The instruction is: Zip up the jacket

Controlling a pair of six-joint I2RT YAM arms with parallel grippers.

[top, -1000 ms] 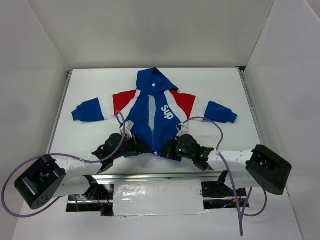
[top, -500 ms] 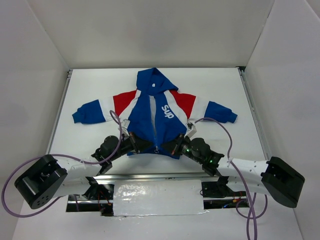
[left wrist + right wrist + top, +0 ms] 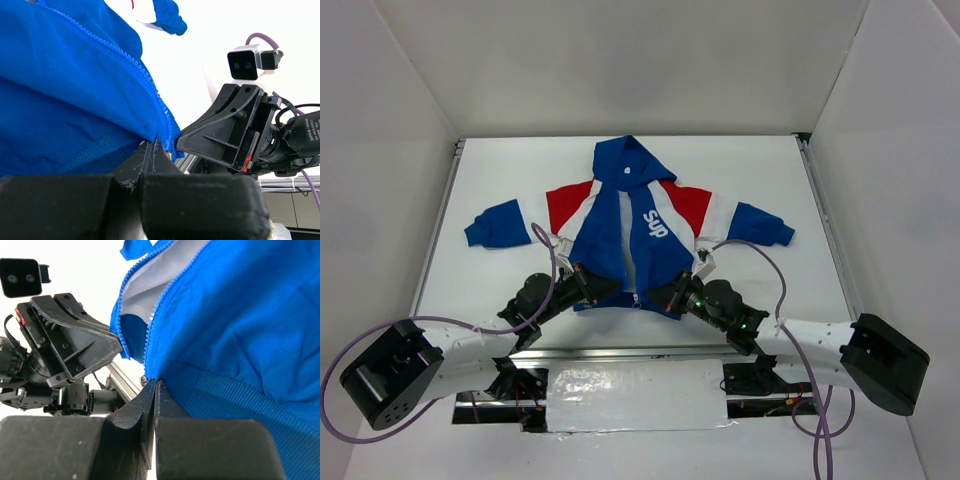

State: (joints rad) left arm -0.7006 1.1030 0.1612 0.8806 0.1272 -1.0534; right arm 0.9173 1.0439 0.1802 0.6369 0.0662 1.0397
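The jacket lies on the white table with its hood at the far end. It is royal blue with red and white shoulder panels. Its front stands unzipped, showing pale lining. My left gripper is shut on the bottom hem left of the zipper. In the left wrist view its fingertips pinch blue fabric beside the zipper teeth. My right gripper is shut on the hem right of the zipper. There, too, the fingertips meet on the blue hem just under the zipper teeth.
A metal rail runs along the table's near edge just behind both grippers. A foil-covered panel sits between the arm bases. Purple cables loop over both arms. White walls enclose the table on three sides.
The right arm has risen a little, and the left arm has risen too. Both grippers stay clamped on the hem, which has lifted a little higher.
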